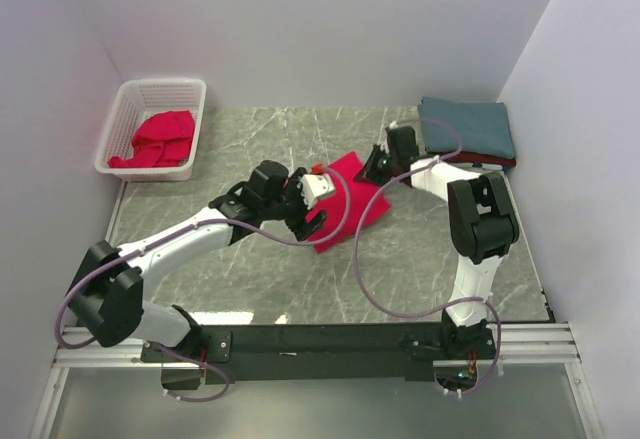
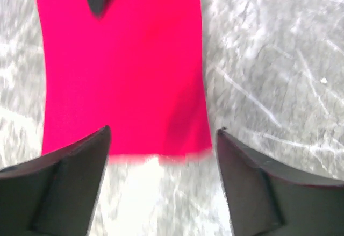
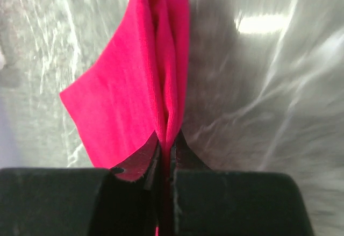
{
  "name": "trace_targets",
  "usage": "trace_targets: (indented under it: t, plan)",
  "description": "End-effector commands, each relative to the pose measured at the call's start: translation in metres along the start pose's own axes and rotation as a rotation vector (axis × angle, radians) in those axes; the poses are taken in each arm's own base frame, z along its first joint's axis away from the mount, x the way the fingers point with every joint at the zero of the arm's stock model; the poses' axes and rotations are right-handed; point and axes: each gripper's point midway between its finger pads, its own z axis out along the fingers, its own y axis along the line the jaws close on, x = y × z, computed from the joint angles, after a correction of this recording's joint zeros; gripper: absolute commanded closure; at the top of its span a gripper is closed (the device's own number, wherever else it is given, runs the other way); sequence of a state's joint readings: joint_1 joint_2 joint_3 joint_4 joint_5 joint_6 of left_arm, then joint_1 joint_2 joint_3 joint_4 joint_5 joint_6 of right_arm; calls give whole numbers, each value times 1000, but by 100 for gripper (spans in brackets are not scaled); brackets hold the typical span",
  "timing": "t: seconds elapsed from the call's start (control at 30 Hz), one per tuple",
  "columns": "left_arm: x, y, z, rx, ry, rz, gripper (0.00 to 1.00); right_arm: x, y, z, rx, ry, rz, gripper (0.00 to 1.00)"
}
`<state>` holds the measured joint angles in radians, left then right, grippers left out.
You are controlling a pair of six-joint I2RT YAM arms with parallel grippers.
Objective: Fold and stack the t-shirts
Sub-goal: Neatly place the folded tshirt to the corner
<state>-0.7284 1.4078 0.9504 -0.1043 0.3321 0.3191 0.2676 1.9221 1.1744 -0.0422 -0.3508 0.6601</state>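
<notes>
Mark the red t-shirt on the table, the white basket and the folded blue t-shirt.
red t-shirt (image 1: pixel 365 199), top view, middle of the flat cloth
white basket (image 1: pixel 165 83), top view, far rim
blue t-shirt (image 1: pixel 470 124), top view, middle of its top face

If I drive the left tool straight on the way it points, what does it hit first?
Probably the folded red shirt, near its closest edge; it lies straight ahead of the open left tool, though depth is unclear.
</notes>
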Motion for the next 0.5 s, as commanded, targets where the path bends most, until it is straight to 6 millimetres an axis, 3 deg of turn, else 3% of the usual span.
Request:
trace_targets:
  t: [0.0,0.03,0.07,0.1,0.17,0.2,0.27,0.3,0.47]
  plan:
    - [20,-3,-18,-22,71,-103,11,-62,2,-20,49,-103,-225,100]
    - [21,-2,-21,-29,78,-111,3,-66,-8,-17,80,-89,-265,100]
    - [23,-2,-24,-35,85,-124,1,-77,-14,-18,93,-99,-280,100]
    - [22,-2,-25,-39,88,-129,1,-95,-11,-21,104,-129,-309,100]
    - [22,0,-27,-50,95,-137,1,-107,-22,-19,131,-127,-361,100]
    - [23,-1,-28,-51,105,-144,1,-128,-20,-26,138,-165,-380,100]
    - [23,2,-28,-65,112,-158,1,-143,-31,-26,181,-171,-427,100]
    - [24,2,-28,-67,117,-161,1,-162,-27,-33,189,-210,-447,100]
    - [28,2,-26,-67,122,-185,1,-205,-27,-43,244,-278,-561,100]
